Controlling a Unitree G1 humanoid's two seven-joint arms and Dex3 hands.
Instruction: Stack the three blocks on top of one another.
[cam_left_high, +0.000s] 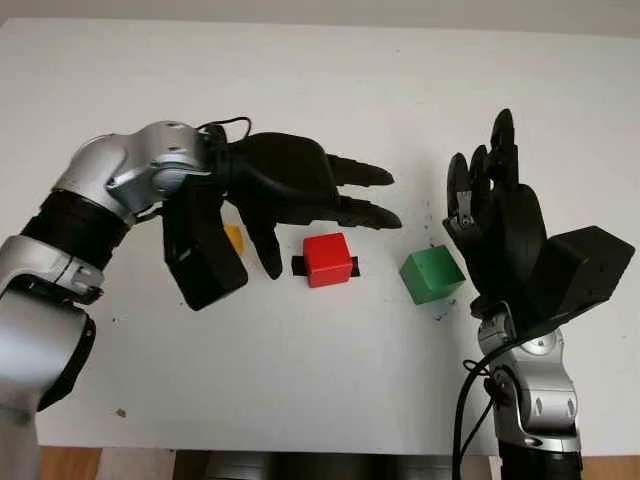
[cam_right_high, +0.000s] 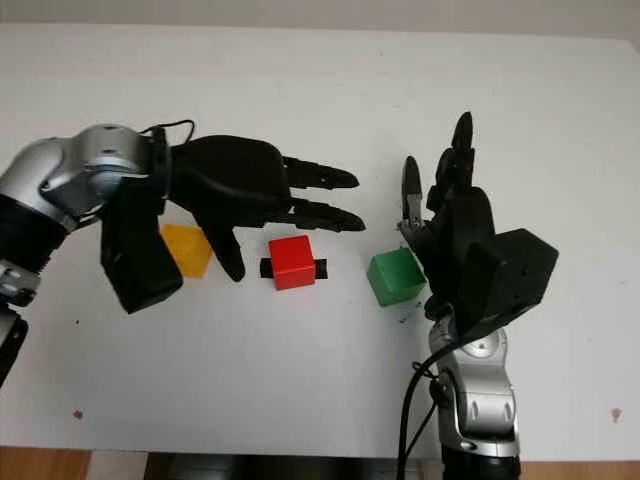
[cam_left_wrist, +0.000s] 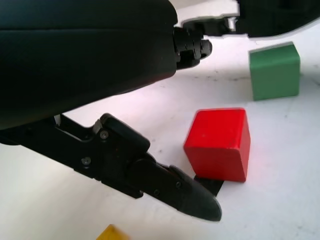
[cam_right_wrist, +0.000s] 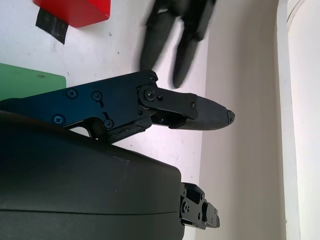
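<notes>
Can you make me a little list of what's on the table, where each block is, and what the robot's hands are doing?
surface: white table
red cube block: middle, sitting on a black tape mark
green cube block: on the table, near the right hand
yellow block: under the left hand
left hand: open, above the table between yellow and red
right hand: open, beside green
stacked: none yet
</notes>
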